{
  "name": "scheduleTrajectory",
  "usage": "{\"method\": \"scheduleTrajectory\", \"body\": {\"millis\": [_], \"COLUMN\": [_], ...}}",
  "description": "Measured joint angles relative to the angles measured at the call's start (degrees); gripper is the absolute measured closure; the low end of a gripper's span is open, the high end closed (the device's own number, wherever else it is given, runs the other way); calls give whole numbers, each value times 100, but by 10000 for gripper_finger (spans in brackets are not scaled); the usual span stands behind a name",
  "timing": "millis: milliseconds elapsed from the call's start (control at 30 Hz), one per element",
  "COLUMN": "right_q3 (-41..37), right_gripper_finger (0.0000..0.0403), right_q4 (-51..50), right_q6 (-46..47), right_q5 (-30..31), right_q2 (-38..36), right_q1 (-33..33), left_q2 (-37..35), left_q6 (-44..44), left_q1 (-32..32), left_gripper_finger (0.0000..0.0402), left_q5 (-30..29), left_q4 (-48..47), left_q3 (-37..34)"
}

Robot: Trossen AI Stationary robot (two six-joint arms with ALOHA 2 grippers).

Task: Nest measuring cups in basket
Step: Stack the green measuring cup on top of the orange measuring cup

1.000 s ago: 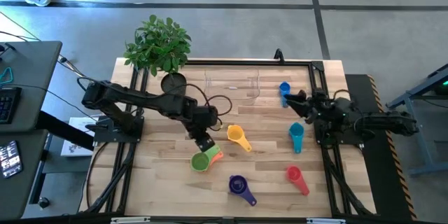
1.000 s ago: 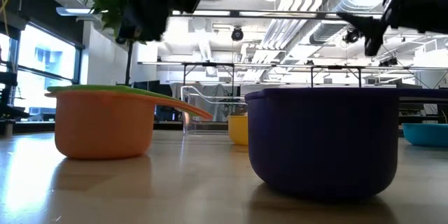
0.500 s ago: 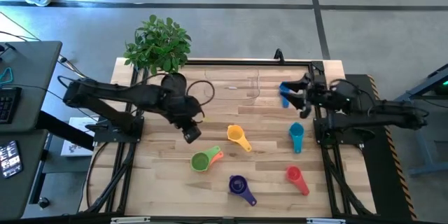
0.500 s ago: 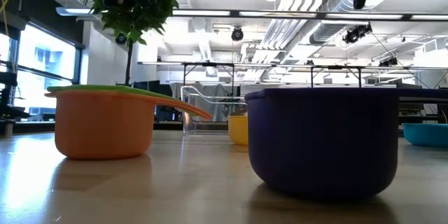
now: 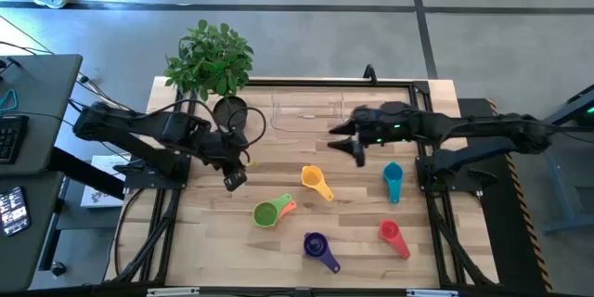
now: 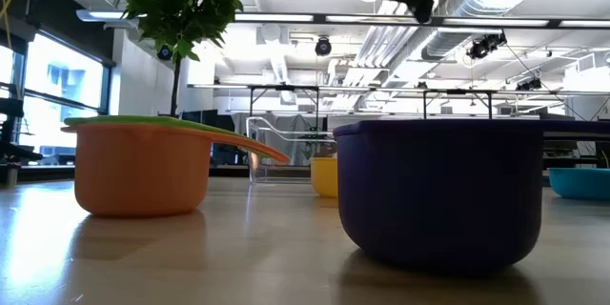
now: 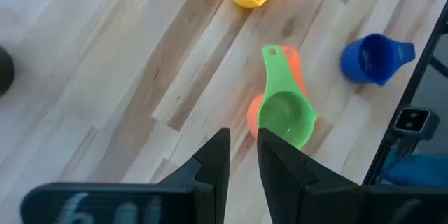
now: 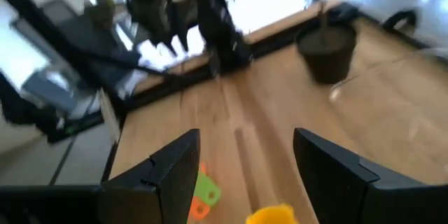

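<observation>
Since a moment ago, my left gripper (image 5: 234,178) has been backing away from the green cup (image 5: 266,213), which is sitting nested in the orange cup (image 5: 286,207), fingers nearly closed and carrying nothing. Beyond the green cup, my right gripper (image 5: 351,141) is reaching in over the yellow cup (image 5: 314,182) with fingers spread wide and empty, and farther still the basket (image 5: 306,111) is lying at the table's back edge.
</observation>
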Motion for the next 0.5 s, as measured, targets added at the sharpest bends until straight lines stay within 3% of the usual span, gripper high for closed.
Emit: {"method": "scheduleTrajectory", "body": {"millis": [200, 500], "right_q3": [734, 1845], "right_gripper_finger": [183, 183], "right_q4": [-436, -1192], "right_q6": [-74, -938], "right_q5": [-155, -215], "right_q2": [1135, 2612], "right_q1": [244, 722], "left_q2": [13, 37], "left_q6": [12, 249], "left_q1": [-210, -438], "left_gripper_finger": [339, 339], "left_q5": [-20, -15], "left_q4": [-46, -63], "left_q3": [-5, -7]}}
